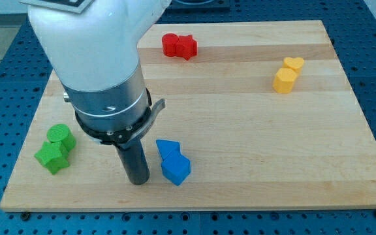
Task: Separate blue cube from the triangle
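Note:
A blue cube lies near the view's bottom centre of the wooden board. A blue triangle sits just above it and to its left, touching it. My tip is on the board just to the left of the two blue blocks, a short gap from the cube. The arm's white and grey body rises above it towards the view's top left.
A green cylinder and a green star-like block touch at the view's left. Two red blocks touch at the top centre. A yellow heart and a yellow hexagon-like block touch at the top right.

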You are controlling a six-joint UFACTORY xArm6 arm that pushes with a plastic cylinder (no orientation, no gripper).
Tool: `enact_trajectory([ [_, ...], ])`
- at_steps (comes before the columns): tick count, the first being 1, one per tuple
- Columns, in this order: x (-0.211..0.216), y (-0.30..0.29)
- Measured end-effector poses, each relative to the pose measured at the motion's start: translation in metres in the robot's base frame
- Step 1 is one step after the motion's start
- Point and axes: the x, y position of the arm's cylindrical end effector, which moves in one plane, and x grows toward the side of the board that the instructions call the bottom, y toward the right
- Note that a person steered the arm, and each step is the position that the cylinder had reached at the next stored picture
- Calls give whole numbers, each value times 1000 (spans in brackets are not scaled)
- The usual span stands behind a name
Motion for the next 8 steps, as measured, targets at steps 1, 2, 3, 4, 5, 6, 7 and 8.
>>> enact_trajectory([
  [1, 0, 0],
  [2, 0, 2],
  [3, 0, 8],
  [4, 0, 16],
  [5, 0, 24],
  [6, 0, 25],
  [7, -4, 27],
  [8, -12, 59],
])
